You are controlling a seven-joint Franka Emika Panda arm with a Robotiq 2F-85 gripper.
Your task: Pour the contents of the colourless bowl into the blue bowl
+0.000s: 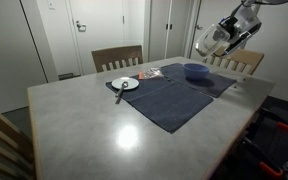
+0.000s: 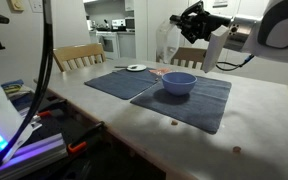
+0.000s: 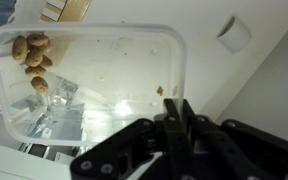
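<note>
A grey bench (image 1: 74, 120), its top catching a soft glare of ceiling light, stands among wooden chairs (image 1: 117, 56) before white doors (image 1: 89, 30), while a lit kitchen (image 2: 112, 38) (seen in an exterior view) lies beyond.

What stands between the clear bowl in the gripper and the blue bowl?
Nothing visible does. The gripper is shut on the colourless bowl, up in the air. The blue bowl sits lower on the dark mat, with only open air between them.
</note>
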